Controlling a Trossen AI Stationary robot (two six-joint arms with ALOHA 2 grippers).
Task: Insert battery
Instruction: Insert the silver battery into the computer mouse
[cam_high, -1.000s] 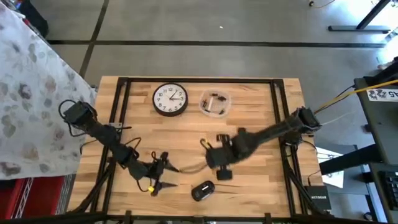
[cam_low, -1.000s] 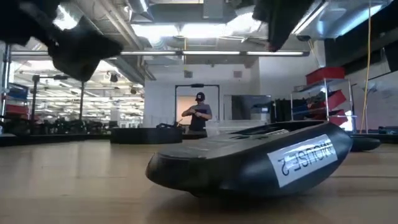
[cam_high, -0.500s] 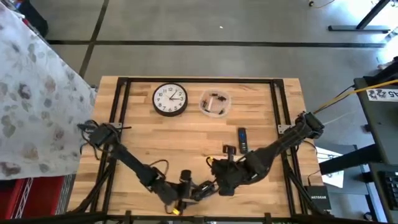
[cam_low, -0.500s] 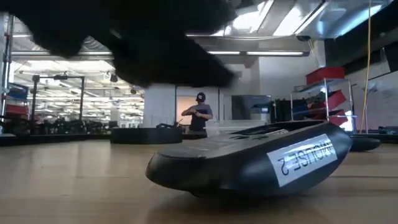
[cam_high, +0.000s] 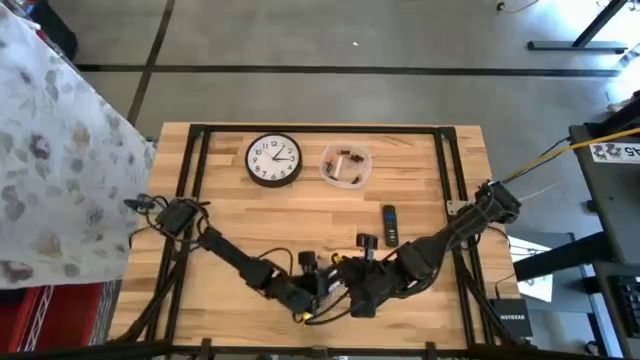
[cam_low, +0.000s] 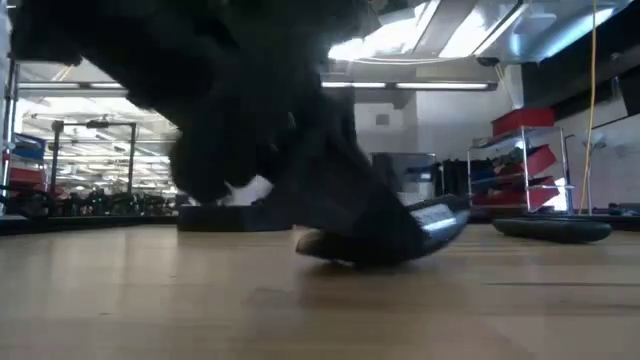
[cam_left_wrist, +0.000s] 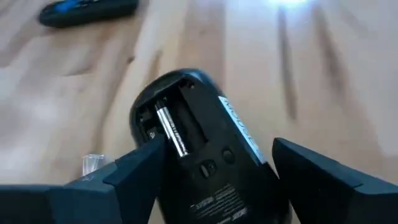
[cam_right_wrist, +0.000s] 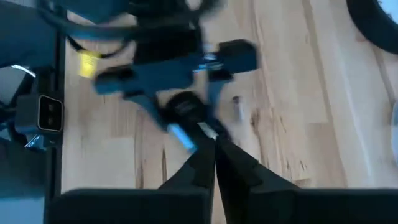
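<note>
The black mouse (cam_left_wrist: 205, 149) lies belly up, its battery bay open and a silver battery (cam_left_wrist: 171, 129) lying in the bay. It sits near the table's front edge between both grippers. My left gripper (cam_high: 308, 296) is shut on the mouse. My right gripper (cam_right_wrist: 213, 144) comes from the right with its fingers shut, their tips close by the mouse (cam_right_wrist: 184, 111). I cannot tell whether they touch it. In the low view the mouse (cam_low: 405, 228) is tilted, one end raised. My left gripper has the mouse pinched between its two fingers (cam_left_wrist: 134, 171), one on each long side (cam_left_wrist: 160, 148) of the body toward its rear half. The fingers are angled down toward the table. The mouse is belly up and tilted, its lower end (cam_low: 335, 252) at the tabletop.
A wall clock (cam_high: 273, 160) and a clear bowl (cam_high: 346, 166) holding small parts stand at the far edge. A black remote (cam_high: 389, 224) lies right of centre. A small battery lies beside the mouse.
My left gripper has swept toward the table's right along the near edge to the mouse and closed around it. My right gripper has moved toward the near edge, up to the mouse. The mouse, flat on the table before, is now turned about and tipped, one end raised.
</note>
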